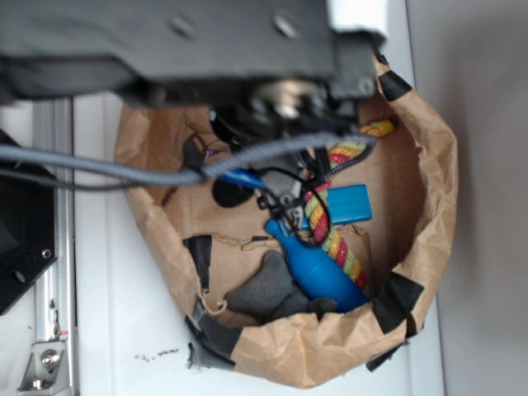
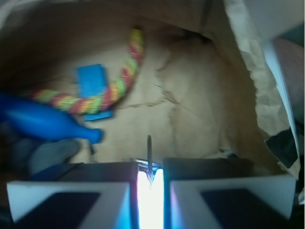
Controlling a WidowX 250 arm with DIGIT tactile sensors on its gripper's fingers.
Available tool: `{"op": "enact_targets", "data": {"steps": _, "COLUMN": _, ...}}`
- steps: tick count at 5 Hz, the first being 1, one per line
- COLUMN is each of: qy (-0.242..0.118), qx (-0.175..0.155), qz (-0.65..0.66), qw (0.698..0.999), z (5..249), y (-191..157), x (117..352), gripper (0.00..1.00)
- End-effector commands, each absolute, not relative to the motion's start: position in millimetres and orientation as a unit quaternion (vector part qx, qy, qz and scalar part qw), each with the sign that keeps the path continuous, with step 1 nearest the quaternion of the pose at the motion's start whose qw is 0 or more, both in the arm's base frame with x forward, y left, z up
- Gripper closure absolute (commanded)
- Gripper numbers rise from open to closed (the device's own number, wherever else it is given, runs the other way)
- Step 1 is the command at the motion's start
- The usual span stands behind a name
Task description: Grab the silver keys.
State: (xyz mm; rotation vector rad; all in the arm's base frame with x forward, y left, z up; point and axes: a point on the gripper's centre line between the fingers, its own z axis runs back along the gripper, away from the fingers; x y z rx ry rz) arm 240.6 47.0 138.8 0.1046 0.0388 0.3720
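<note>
— So, where are the silver keys (image 2: 149, 155)?

— Right in the gripper (image 2: 150, 177), as far as I can judge. The wrist view shows a thin dark metal blade standing edge-on in the narrow slit between the two fingers. I take that for one key of the bunch. The ring and the other keys are hidden behind the fingers.

— Is the tool closed on it, then?

— The jaws are drawn almost together, with only a bright sliver of light between them and the blade pinched in that sliver. It looks like a grip, though a slim one, on an edge and not on the ring.

— What lies around it?

— Bare brown floor of the paper bag (image 2: 200, 105) lies beyond the blade. The blue bottle toy (image 2: 43, 121) is off to one side, its neck near but apart. The rope toy (image 2: 121, 83) and the blue block (image 2: 90, 81) are farther back, and the grey cloth (image 2: 47, 152) sits under the bottle.

— How should the step be done well?

— Hold the squeeze firm and lift straight up, slowly. Smooth metal held by an edge can slip or swing, so avoid any sideways jerk. Rise clear of the bag wall — and check that the whole bunch comes along.
</note>
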Motion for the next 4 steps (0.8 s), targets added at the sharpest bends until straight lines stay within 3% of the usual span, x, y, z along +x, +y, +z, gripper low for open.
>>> {"op": "enact_targets", "data": {"steps": 1, "qy": -0.032, "qx": 0.039, "qz": 0.179, "qw": 0.983, "z": 152, "y": 52, "x": 247, "gripper": 1.0}}
{"op": "enact_targets", "data": {"steps": 3, "qy": -0.052, "qx": 0.038, "qz": 0.182, "qw": 0.981, "z": 148, "y": 45, "x": 254, "gripper": 1.0}}
{"op": "enact_targets", "data": {"steps": 4, "qy": -0.069, "qx": 0.052, "qz": 0.199, "qw": 0.976, "z": 145, "y": 39, "x": 259, "gripper": 1.0}}
